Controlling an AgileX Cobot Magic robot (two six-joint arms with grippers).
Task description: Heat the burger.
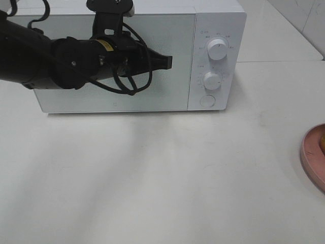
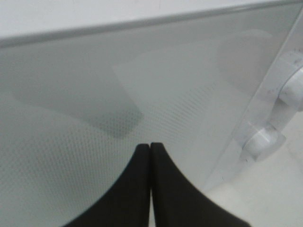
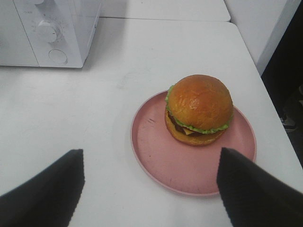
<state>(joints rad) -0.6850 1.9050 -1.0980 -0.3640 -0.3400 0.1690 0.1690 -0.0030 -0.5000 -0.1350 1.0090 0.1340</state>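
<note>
The burger (image 3: 199, 109), golden-brown bun over green lettuce and a dark patty, rests on a pink plate (image 3: 161, 161) in the right wrist view. My right gripper (image 3: 150, 182) is open, its fingers wide apart on the near side of the plate, touching nothing. In the high view only the plate's edge (image 1: 311, 155) and a sliver of the burger (image 1: 322, 142) show at the far right. My left gripper (image 1: 169, 62) is shut and empty, its tip in front of the closed glass door (image 1: 177, 51) of the white microwave (image 1: 219, 20). The left wrist view shows the shut left gripper (image 2: 150, 147) close to the microwave door (image 2: 71, 142).
The microwave's panel has two dials (image 1: 218, 49) (image 1: 213, 80) and a round button (image 1: 207, 100). The white table (image 1: 162, 178) ends just past the plate on the right.
</note>
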